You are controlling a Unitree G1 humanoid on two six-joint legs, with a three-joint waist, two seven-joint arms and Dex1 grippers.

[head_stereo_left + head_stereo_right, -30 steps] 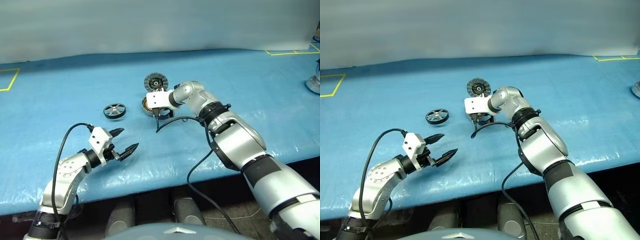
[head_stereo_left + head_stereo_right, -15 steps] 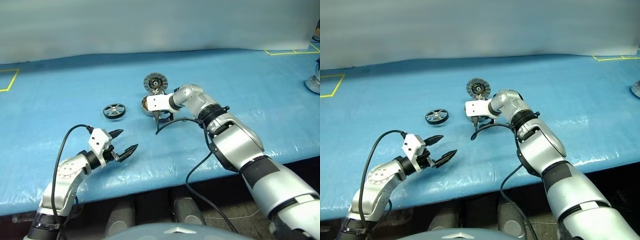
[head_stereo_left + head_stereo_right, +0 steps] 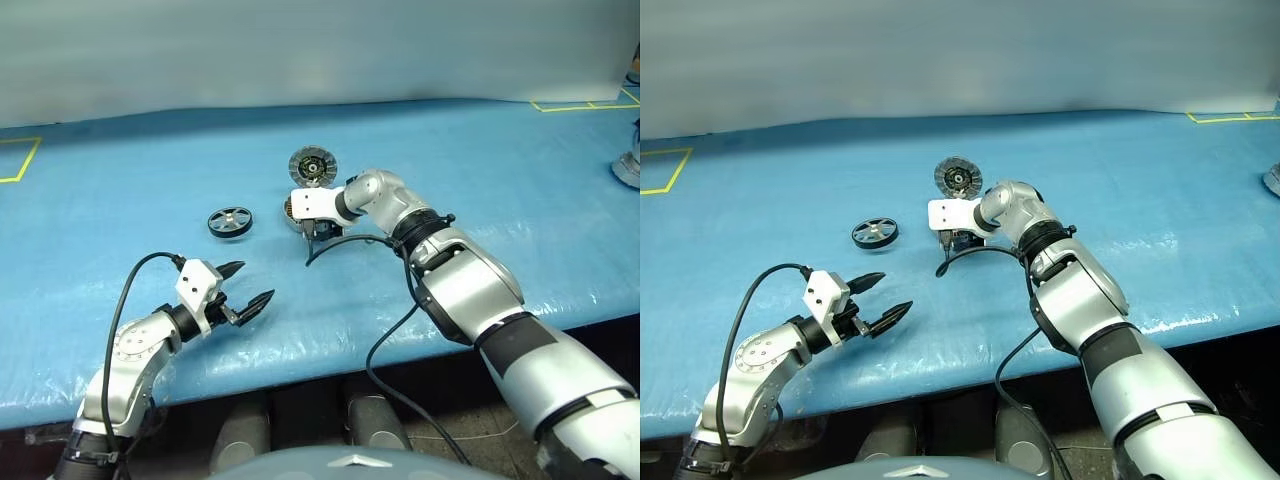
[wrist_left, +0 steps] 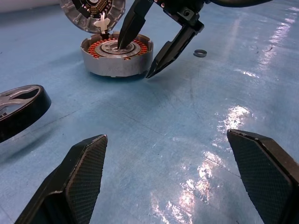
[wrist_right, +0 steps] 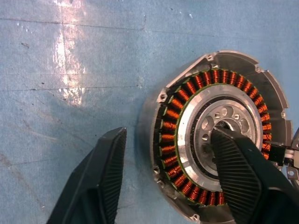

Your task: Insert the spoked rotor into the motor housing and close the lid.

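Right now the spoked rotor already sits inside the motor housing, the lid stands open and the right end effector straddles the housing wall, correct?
Not quite. The spoked rotor lies on the blue table, apart from the motor housing, as the left eye view shows. The lid stands open; the right end effector straddles the housing wall.

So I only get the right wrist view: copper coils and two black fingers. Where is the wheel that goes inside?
Observer: The rotor lies flat on the table, apart from the housing, on the robot's left of it.
Operator: Is anything holding it?
Observer: No. The left gripper hovers open nearer the table's front edge, short of the rotor.
Operator: And what closes the thing?
Observer: The lid stands upright behind the housing, its inner face towards the robot.
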